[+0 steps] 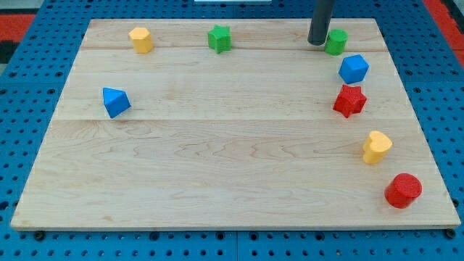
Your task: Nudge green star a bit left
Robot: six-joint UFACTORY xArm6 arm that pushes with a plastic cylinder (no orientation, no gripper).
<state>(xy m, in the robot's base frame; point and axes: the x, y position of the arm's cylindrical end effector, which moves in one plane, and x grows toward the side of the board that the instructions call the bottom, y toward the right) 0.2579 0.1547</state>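
The green star (219,38) sits near the view's top edge of the wooden board (217,167), left of centre. My tip (317,42) is far to the star's right, at the top right of the board. It stands just left of a green rounded block (336,42), touching it or nearly so. Bare board lies between my tip and the star.
A yellow block (141,40) lies left of the star. A blue block (115,101) is at the left. Down the right side lie a blue block (353,69), a red star (349,100), a yellow block (376,147) and a red cylinder (403,191).
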